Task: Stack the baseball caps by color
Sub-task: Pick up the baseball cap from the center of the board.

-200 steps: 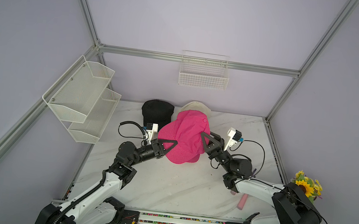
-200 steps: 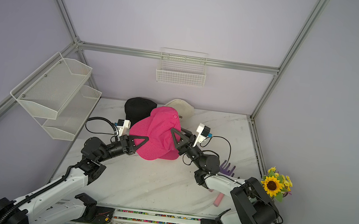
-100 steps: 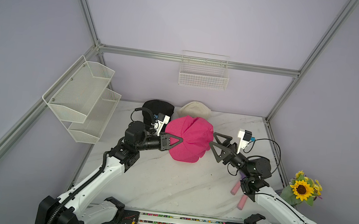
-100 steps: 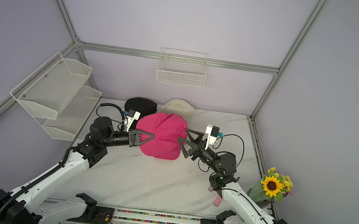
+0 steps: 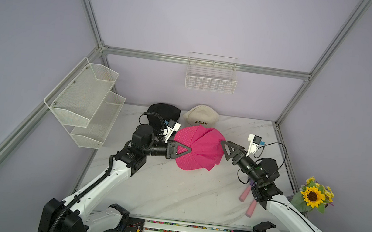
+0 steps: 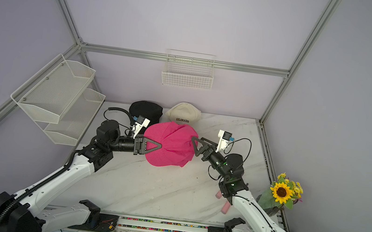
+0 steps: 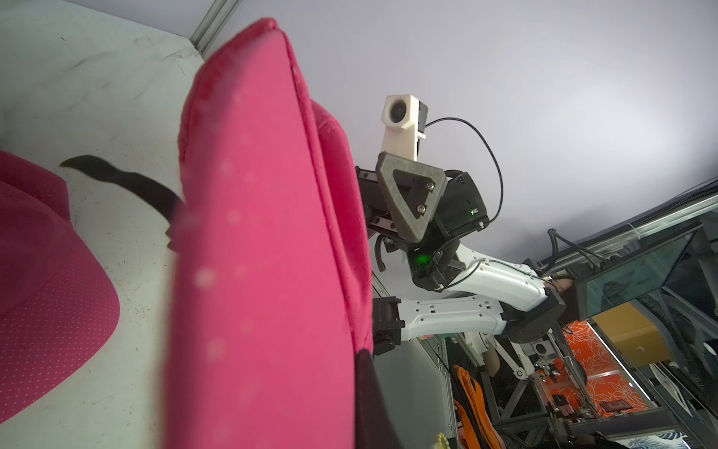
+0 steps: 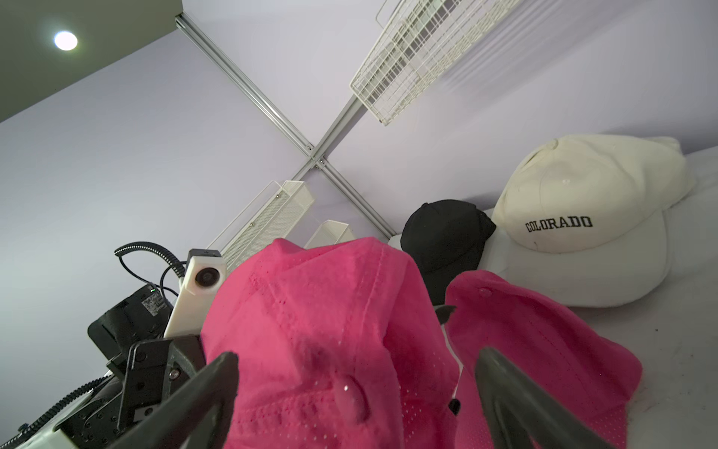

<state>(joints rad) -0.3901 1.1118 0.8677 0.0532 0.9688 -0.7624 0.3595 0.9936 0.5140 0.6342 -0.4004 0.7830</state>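
Note:
In both top views my left gripper point(image 5: 190, 149) point(image 6: 160, 145) is shut on the brim of a hot pink baseball cap point(image 5: 207, 143) and holds it above the table. In the left wrist view that brim point(image 7: 264, 252) fills the middle. My right gripper point(image 5: 223, 150) point(image 8: 355, 355) is open, its fingers on either side of the held cap's crown point(image 8: 311, 330) without closing on it. A second pink cap point(image 8: 544, 350) point(image 7: 46, 291) lies on the table just under the held one. A black cap point(image 5: 163, 114) and a cream "COLORADO" cap point(image 5: 202, 117) sit at the back.
A wire basket point(image 5: 210, 80) hangs on the back wall. A two-tier mesh shelf point(image 5: 89, 101) juts out at the left. A sunflower bunch point(image 5: 313, 196) stands at the right edge, and a pink-handled object point(image 5: 247, 193) lies beside my right arm.
My right gripper has opened, let go of the pink cap and drawn back to the right. My left gripper has kept its hold and moved the cap slightly to the right.

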